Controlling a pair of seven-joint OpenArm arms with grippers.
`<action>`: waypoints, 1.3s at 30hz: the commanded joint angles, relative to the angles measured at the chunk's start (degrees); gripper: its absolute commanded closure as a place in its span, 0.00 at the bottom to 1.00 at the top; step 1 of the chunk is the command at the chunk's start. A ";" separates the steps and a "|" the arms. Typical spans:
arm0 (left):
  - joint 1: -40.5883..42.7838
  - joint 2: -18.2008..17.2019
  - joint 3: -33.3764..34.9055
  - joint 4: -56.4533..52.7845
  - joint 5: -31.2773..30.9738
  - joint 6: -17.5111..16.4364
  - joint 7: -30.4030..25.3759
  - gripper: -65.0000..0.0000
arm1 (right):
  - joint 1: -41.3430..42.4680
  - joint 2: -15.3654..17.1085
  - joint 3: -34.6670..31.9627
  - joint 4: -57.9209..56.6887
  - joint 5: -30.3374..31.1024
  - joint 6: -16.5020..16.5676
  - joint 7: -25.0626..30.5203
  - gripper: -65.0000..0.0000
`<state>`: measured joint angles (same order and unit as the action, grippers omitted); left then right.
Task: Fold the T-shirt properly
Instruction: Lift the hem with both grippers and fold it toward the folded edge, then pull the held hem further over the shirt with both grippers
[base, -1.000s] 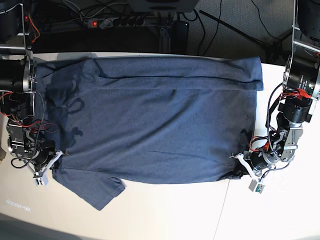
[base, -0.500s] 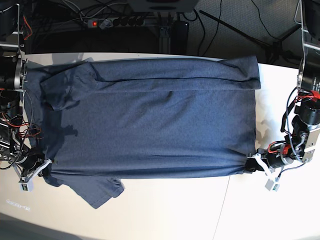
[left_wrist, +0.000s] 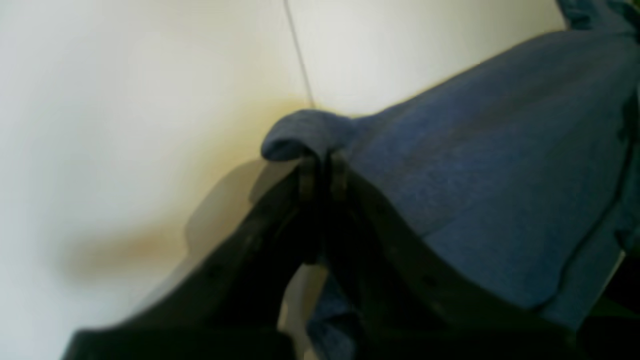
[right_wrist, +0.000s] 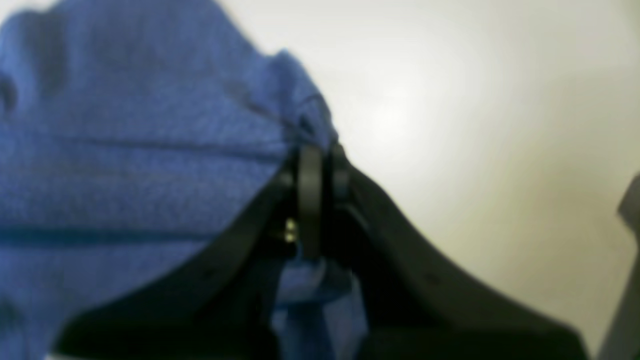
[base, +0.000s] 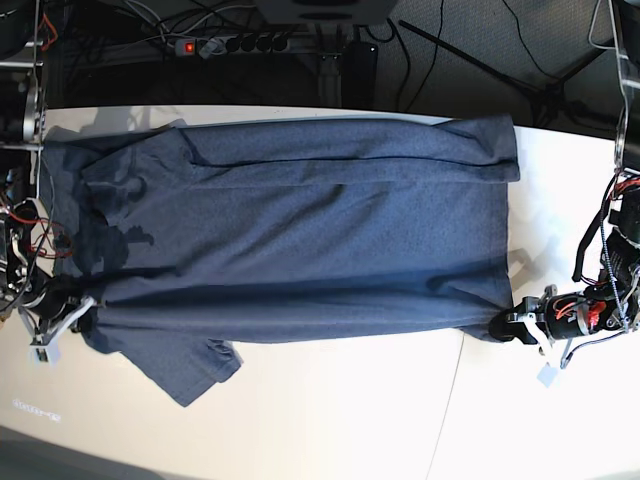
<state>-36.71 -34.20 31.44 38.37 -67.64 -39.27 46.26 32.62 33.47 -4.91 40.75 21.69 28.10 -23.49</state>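
Note:
The blue-grey T-shirt (base: 300, 230) lies plain side up across the white table, stretched taut along its near edge, with one sleeve (base: 185, 365) hanging toward the front. My left gripper (base: 512, 330) is shut on the shirt's near right corner; in the left wrist view the fingers (left_wrist: 320, 175) pinch a fold of cloth (left_wrist: 305, 135). My right gripper (base: 78, 318) is shut on the near left corner; in the right wrist view the fingers (right_wrist: 317, 175) clamp the cloth (right_wrist: 150, 150). The lettering is hidden.
The white table (base: 350, 420) has bare surface in front of the shirt, with a thin seam line (base: 450, 410). A power strip (base: 235, 43) and cables lie behind the table's back edge. Arm bases stand at both sides.
Both grippers have moved outward and slightly up, pulling the shirt's near edge straight and taut. The front sleeve has shifted with it.

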 joint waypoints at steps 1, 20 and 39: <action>-0.81 -1.68 -0.39 2.05 -0.70 -0.73 -0.48 1.00 | 0.70 1.49 0.28 2.27 1.01 3.89 0.85 1.00; 7.26 -7.08 -0.39 12.37 -0.28 -0.73 -0.55 1.00 | -12.24 4.76 4.57 9.66 4.28 3.87 0.57 1.00; 7.21 -7.08 -0.39 12.37 -0.26 -0.73 -0.59 1.00 | -10.49 4.44 8.57 13.62 10.88 3.82 0.63 0.35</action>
<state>-27.81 -40.01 31.55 50.13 -67.07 -39.27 46.33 20.32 36.64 3.05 53.25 31.83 28.05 -24.32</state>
